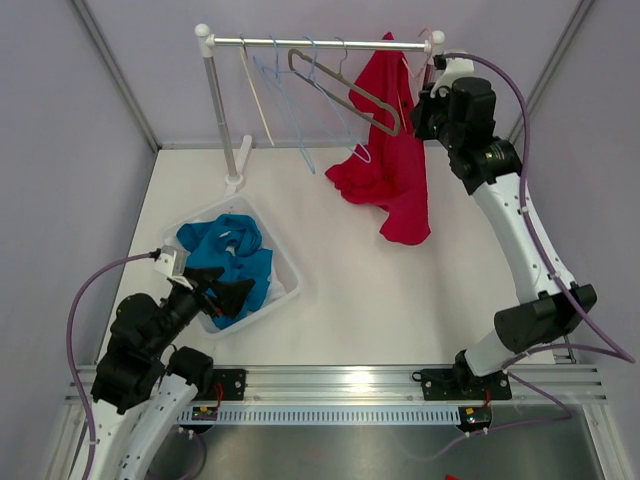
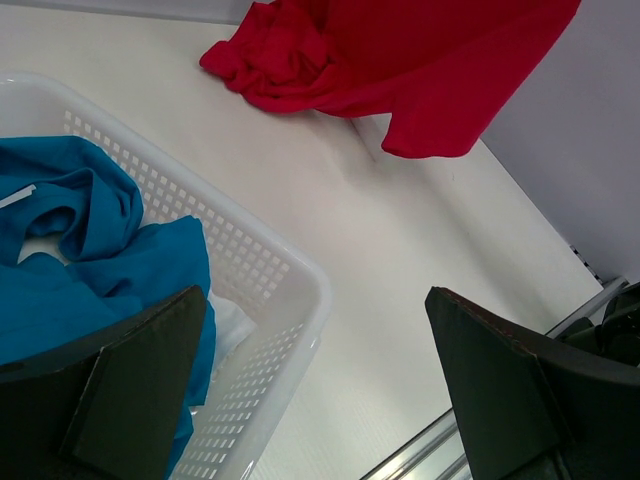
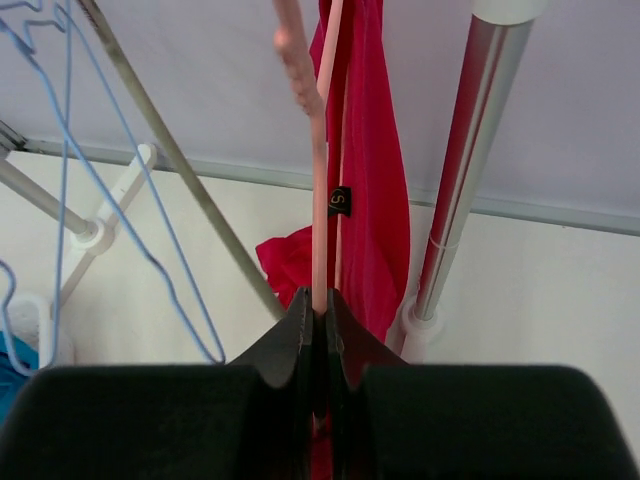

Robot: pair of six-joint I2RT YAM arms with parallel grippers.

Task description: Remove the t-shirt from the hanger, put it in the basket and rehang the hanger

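The red t-shirt (image 1: 390,150) is soft, matte cloth hanging in long folds from the right end of the clothes rail (image 1: 320,42), a shiny metal tube on metal posts with white fittings. In the overhead view its lower part spreads left in a crumpled heap, with one flat flap reaching toward the near side. The right gripper (image 1: 428,72) is up at that end of the rail. Only the right wrist camera shows its grip: the dark fingers (image 3: 290,335) are pressed together on the thin rod of the pink hanger (image 3: 320,230) that carries the shirt, a small black neck label (image 3: 340,200) just beside it and the rack's upright post (image 3: 465,170) close on the right. Thin blue wire hangers (image 3: 70,150) and a broad grey hanger (image 1: 350,95) hang further left on the rail. The left gripper (image 1: 228,285) hovers over the near corner of a white plastic basket (image 1: 285,265) with perforated walls, its jaws wide apart and holding nothing. Inside lies a rumpled blue garment (image 1: 225,250). The left wrist view shows the shirt's heap resting on the smooth white table (image 2: 400,260), with bare tabletop between the basket and the shirt.
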